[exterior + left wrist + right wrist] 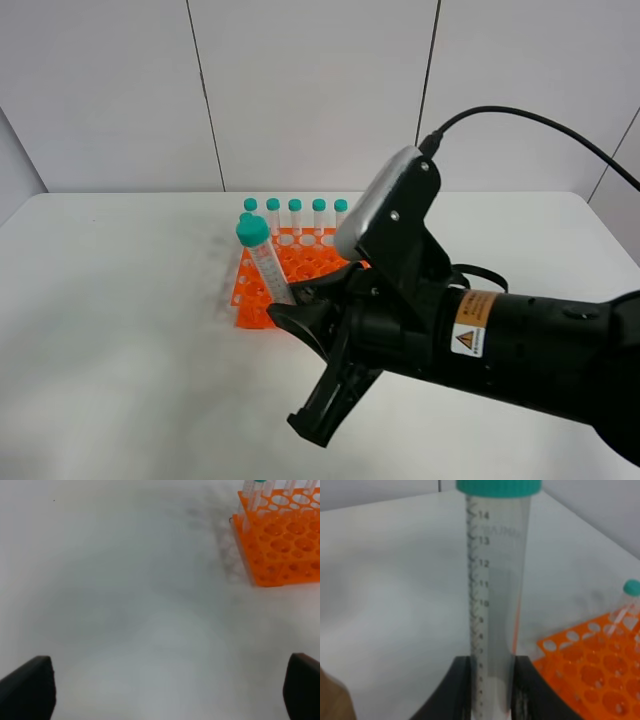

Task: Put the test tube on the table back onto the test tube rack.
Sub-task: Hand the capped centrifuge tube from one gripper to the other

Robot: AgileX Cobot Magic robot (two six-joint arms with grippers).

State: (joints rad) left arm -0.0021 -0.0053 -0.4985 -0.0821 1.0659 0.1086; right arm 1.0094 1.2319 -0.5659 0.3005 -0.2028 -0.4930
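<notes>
1. Clamping my right fingers (461, 690) on the lower part of the test tube (495, 590), I hold it tilted, teal cap up.
2. It hangs at the near left corner of the orange rack (252, 305) on the counter (120, 330).
3. My left fingers (30, 687) stand wide apart above the counter, near the rack.

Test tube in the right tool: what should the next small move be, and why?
Probably swing the test tube upright over an empty hole of the test tube rack. The right tool is shut on its lower part, cap up, but the tube leans and its tip is hidden behind the tool, so lowering now might miss a hole.
</notes>
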